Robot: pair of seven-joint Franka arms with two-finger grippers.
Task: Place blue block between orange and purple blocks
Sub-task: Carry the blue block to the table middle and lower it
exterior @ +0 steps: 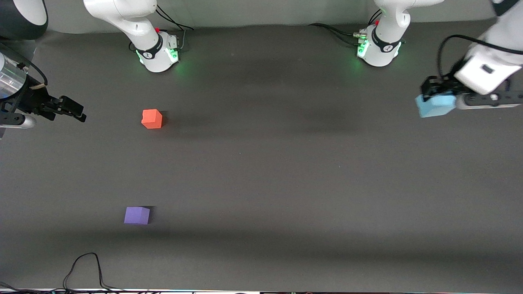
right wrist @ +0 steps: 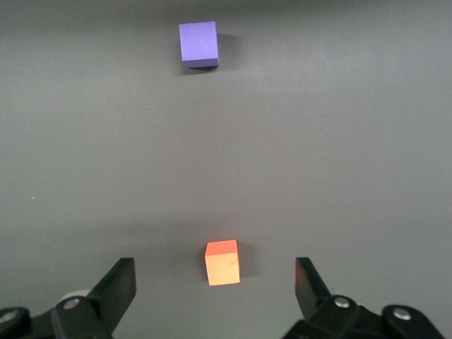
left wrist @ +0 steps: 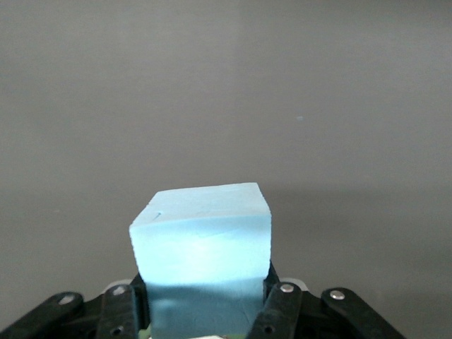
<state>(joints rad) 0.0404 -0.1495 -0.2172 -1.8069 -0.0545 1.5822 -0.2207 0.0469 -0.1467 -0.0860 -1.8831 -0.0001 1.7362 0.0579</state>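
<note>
My left gripper point(exterior: 434, 98) is shut on the sky-blue block point(exterior: 435, 105) and holds it in the air over the left arm's end of the table. In the left wrist view the blue block point(left wrist: 203, 247) fills the space between the black fingers point(left wrist: 281, 311). The orange block point(exterior: 152, 119) sits on the table toward the right arm's end. The purple block point(exterior: 137, 215) sits nearer to the front camera than the orange one. My right gripper point(exterior: 75, 111) is open and empty, in the air at the right arm's end; its view shows the orange block point(right wrist: 222, 263) and the purple block point(right wrist: 198, 44).
The dark grey table cloth point(exterior: 278, 171) covers the whole surface. The two arm bases point(exterior: 160, 51) stand along the edge farthest from the front camera. A black cable point(exterior: 83, 269) loops at the near edge.
</note>
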